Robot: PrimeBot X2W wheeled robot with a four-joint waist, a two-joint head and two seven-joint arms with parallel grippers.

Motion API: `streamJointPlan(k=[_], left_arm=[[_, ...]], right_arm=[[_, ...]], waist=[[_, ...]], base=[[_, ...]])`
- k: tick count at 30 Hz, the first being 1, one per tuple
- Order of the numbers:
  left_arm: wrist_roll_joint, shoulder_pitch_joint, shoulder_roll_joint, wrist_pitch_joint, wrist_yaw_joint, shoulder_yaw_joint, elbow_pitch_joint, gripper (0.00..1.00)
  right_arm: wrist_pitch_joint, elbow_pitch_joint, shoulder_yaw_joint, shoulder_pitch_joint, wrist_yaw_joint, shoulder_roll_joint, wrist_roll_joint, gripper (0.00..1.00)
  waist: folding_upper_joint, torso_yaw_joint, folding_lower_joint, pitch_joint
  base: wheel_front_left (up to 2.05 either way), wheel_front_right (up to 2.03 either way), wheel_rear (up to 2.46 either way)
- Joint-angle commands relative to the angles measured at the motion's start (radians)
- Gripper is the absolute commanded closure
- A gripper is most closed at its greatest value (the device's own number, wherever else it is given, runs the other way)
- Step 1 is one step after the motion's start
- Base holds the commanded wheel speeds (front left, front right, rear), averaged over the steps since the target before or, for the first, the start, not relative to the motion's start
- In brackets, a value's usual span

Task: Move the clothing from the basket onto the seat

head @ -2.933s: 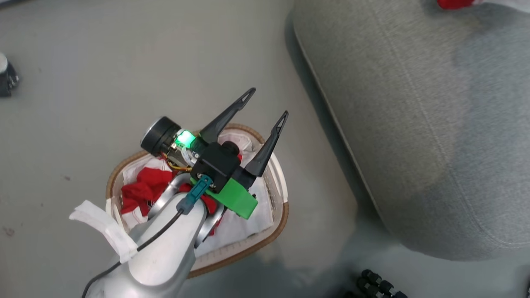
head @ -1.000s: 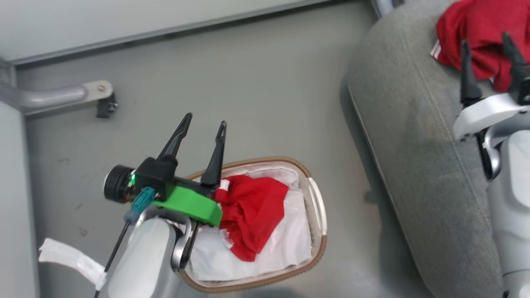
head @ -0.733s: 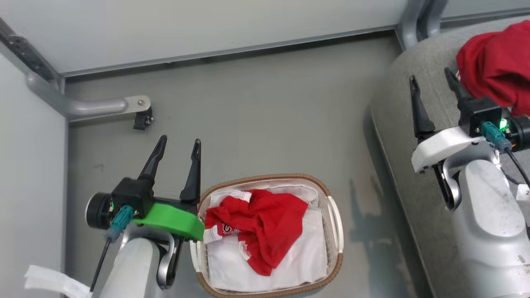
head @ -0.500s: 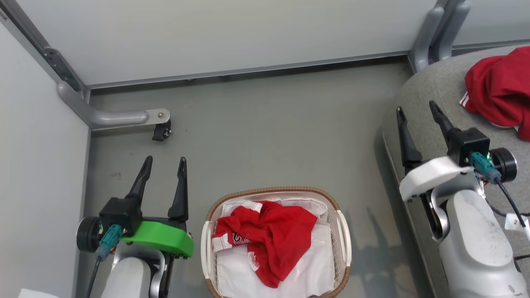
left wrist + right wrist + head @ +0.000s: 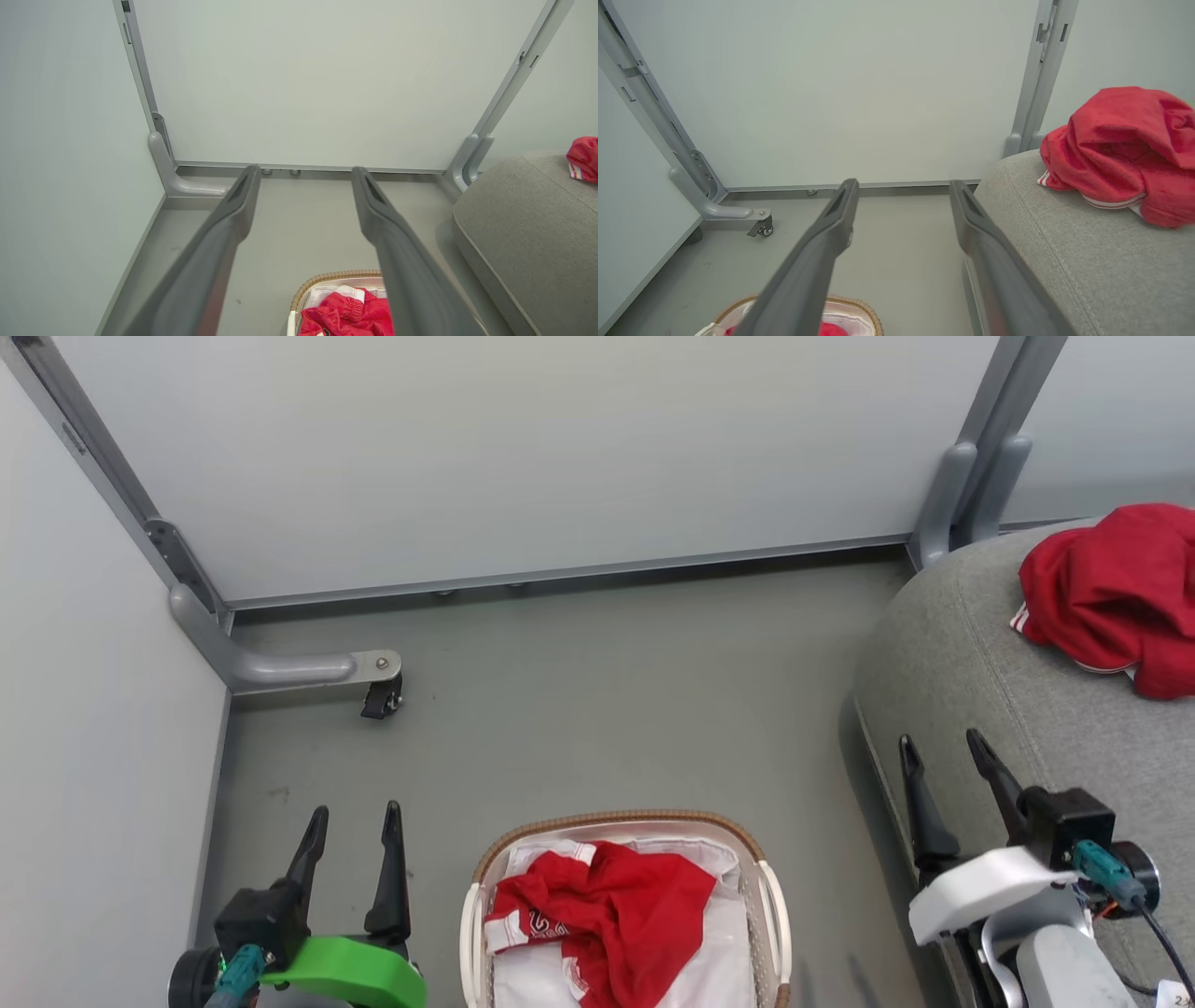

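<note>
A downward view from the robot's head showed a grey floor (image 5: 607, 691) walled by pale panels (image 5: 560, 457). At the bottom centre of the frame sat the basket (image 5: 616, 819), with one red garment (image 5: 616, 919) crumpled on its white liner (image 5: 719, 961). At the right edge rose the grey seat (image 5: 971, 709). On it, in the upper right of the frame, a second red garment (image 5: 1111, 588) lay in a loose heap (a strip of white striped trim peeked out at its lower left).

The left gripper (image 5: 353, 814) stood at the lower left, just beside the basket, its jaws spread apart and holding nothing. The right gripper (image 5: 941, 747) stood at the lower right, by the near edge of the seat, likewise spread and empty. In each wrist view the two dark fingers (image 5: 224, 242) stood wide apart with nothing pinched between them.

The task looked about half done. One piece lay delivered on the seat, one waited in the basket, and neither gripper was reaching for it. Whether more clothing lay beneath the visible piece could not be told.
</note>
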Motion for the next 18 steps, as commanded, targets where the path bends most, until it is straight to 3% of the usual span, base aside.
streamJointPlan(k=[1, 18], left_arm=[[-0.006, 0.018, 0.001, 0.001, 0.004, 0.0, -0.003, 0.0], [0.015, 0.015, 0.001, 0.001, -0.004, -0.01, 0.0, 0.0]], right_arm=[[-0.005, -0.015, 0.004, 0.025, -0.001, -0.003, -0.001, 0.0], [-0.005, -0.034, 0.019, 0.082, -0.001, -0.003, 0.026, 0.0]], waist=[[0.0, -0.003, 0.0001, -0.027], [0.0, 0.005, 0.0001, -0.037]], base=[[0.0, 0.0, 0.0], [0.0, 0.0, 0.0]])
